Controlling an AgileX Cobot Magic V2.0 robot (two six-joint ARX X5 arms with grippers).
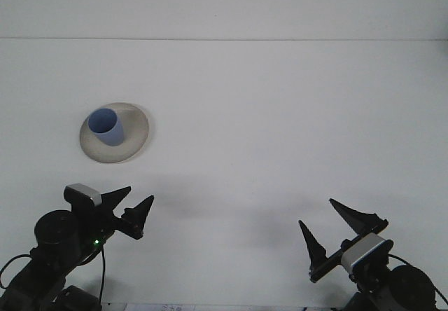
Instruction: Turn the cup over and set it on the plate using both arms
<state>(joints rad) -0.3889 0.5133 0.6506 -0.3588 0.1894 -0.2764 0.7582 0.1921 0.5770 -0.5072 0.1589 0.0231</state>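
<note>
Grippers first, nearest my camera. The left gripper [133,209] sits low at the near-left edge, jaws spread and holding nothing. The right gripper [341,231] sits low at the near-right edge, jaws likewise spread wide and holding nothing. Both are well apart from each other and from the task's things.

Beyond them, I see the white worktop [280,129] bare across its middle and right. Farther off on the left stands the blue cup [106,127], mouth up, resting on the pale plate [133,139] and set about the plate's middle. I judge the placement done, with both arms parked.

Risks, as I judge them: the cup stands near the plate's centre, but any reach back by the left arm could clip it and tip it off the plate. The cable trailing under the left arm could also snag at the near edge. Whether the cup sits flat I cannot tell from this view.

Room: open surface lies between the grippers and the plate, and the whole right half is free. The far edge lies well beyond the plate; the near edge is tight under both arms.
</note>
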